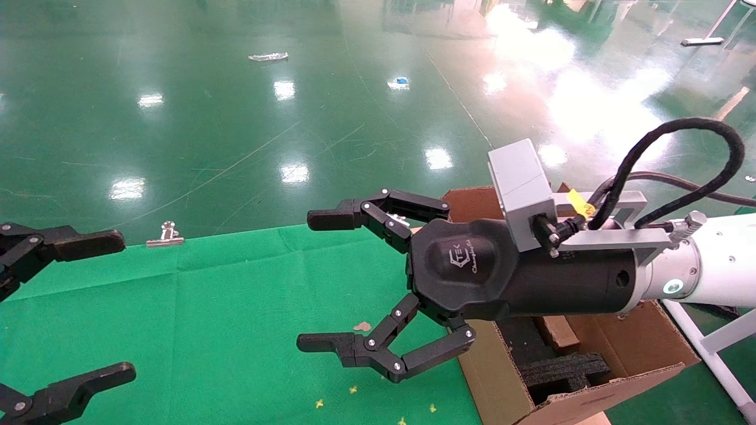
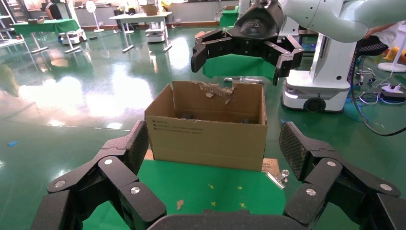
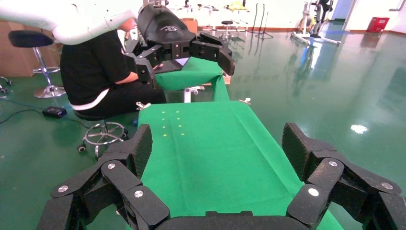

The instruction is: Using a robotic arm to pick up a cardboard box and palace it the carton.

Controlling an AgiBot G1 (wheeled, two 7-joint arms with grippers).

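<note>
My right robotic arm (image 1: 714, 268), white with a teal ring, reaches in from the right. Its gripper (image 1: 316, 281) is open and empty, above the green cloth just left of the carton (image 1: 641, 348). The carton is large and brown, with a torn flap (image 2: 215, 89) and black foam inserts (image 1: 561, 369) inside. A slim brown cardboard piece (image 1: 558, 332) lies among the foam; I cannot tell if it is the taped cardboard box. My left gripper (image 1: 115, 307) is open and empty at the left edge. It faces the carton (image 2: 206, 132), with the right gripper (image 2: 242, 50) above it.
A green cloth (image 1: 236, 330) covers the table. A metal binder clip (image 1: 165, 235) sits at its far edge, another (image 2: 278, 178) beside the carton. A person in black (image 3: 100, 81) sits beyond the table's left end. Glossy green floor surrounds the table.
</note>
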